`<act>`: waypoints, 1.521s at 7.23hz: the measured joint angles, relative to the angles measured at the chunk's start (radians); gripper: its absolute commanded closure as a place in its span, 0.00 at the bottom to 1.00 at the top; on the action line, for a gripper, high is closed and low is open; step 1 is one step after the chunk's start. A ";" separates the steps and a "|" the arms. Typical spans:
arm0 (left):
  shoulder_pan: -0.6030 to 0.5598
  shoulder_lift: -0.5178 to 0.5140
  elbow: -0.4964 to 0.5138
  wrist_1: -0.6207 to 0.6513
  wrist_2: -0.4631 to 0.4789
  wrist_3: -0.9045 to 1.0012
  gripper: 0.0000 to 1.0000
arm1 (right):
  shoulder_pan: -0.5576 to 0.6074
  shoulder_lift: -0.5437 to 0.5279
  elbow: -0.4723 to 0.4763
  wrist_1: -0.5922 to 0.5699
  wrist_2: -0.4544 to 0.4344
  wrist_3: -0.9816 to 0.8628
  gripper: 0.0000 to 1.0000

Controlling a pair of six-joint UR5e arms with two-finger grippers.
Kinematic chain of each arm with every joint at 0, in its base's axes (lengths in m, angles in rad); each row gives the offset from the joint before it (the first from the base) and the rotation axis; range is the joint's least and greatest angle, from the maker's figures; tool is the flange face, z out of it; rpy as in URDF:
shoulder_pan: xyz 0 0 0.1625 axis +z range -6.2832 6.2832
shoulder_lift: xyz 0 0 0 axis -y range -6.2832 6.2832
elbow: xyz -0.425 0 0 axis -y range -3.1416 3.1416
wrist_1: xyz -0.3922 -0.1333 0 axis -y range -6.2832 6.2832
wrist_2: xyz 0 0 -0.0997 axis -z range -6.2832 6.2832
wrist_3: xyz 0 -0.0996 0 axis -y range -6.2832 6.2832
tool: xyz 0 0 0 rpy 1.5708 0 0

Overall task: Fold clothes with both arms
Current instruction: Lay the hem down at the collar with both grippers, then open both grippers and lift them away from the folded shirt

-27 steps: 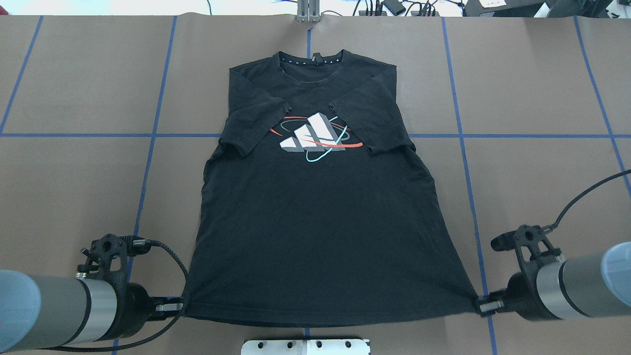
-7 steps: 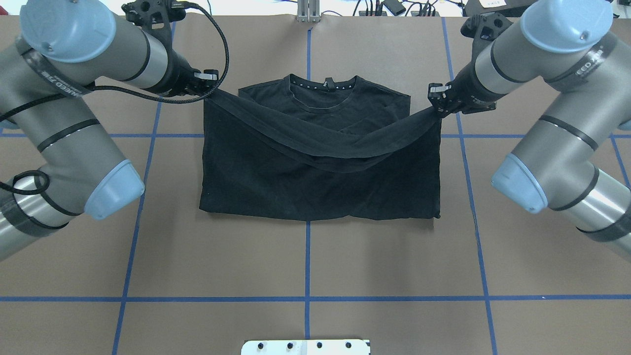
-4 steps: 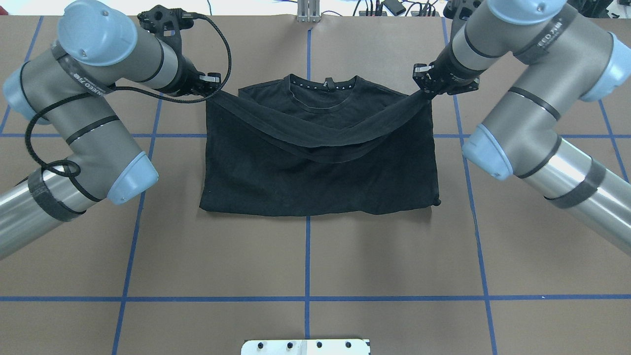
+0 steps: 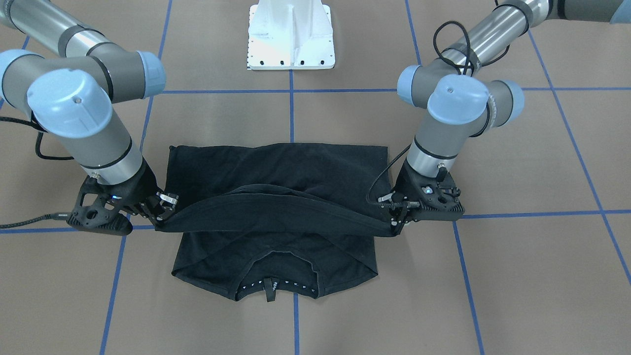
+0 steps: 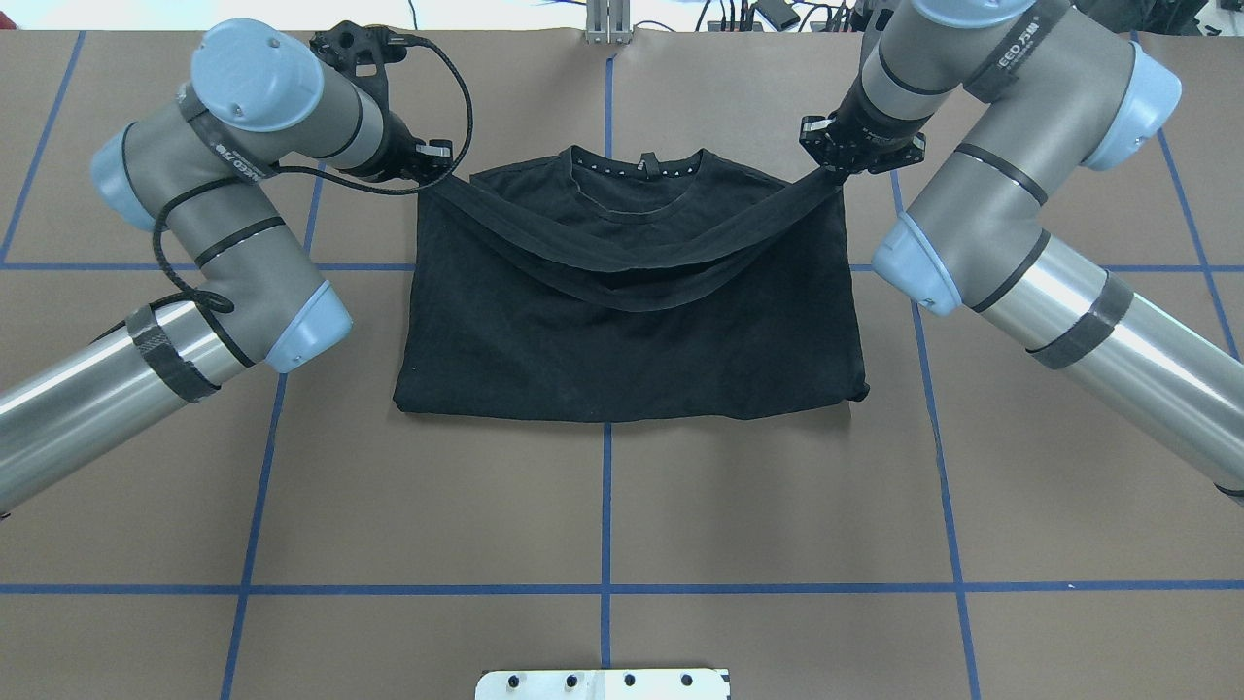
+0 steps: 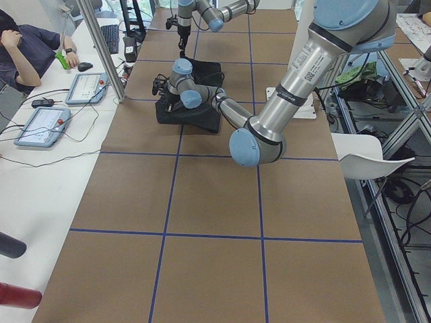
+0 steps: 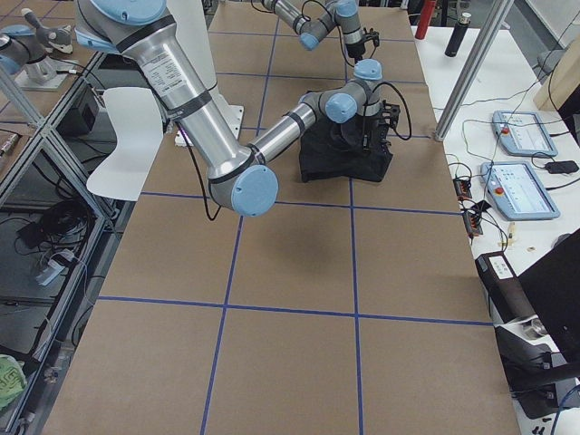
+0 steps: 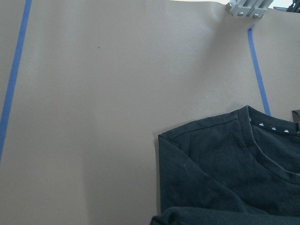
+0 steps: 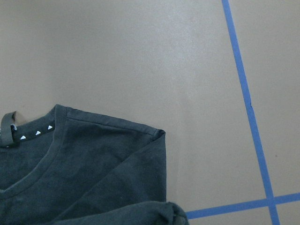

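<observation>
The black T-shirt [image 5: 622, 331] lies on the table doubled over, its collar [image 5: 637, 170] at the far side. Its graphic is hidden under the fold. My left gripper [image 5: 439, 167] is shut on one hem corner, and my right gripper [image 5: 836, 167] is shut on the other. Both hold the hem just above the shoulders, and it sags in a band [image 5: 632, 282] between them. The front-facing view shows the shirt [image 4: 276, 167], the left gripper [image 4: 397, 224] and the right gripper [image 4: 160, 217]. The wrist views show the shirt's shoulder corners below [image 8: 225, 164] [image 9: 93, 159].
The white base pedestal [image 5: 603, 683] [image 4: 291, 34] stands at the near edge. A metal bracket [image 5: 607, 19] and cables sit at the far edge. Blue tape lines [image 5: 607, 506] grid the brown table. Tablets [image 6: 40, 124] and a seated person [image 6: 20, 47] are beyond the far edge.
Both grippers have lifted the hem from the near edge and carried it over the shirt to the collar, covering the graphic. In the last second they moved further forward and inward.
</observation>
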 measured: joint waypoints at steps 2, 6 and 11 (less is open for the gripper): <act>0.002 -0.026 0.080 -0.035 0.014 0.012 1.00 | 0.000 0.023 -0.065 0.001 -0.014 -0.015 1.00; 0.005 -0.038 0.145 -0.046 0.016 0.073 1.00 | -0.009 0.027 -0.123 0.013 -0.032 -0.036 1.00; 0.006 -0.039 0.154 -0.049 0.016 0.104 1.00 | -0.016 0.021 -0.202 0.117 -0.046 -0.073 1.00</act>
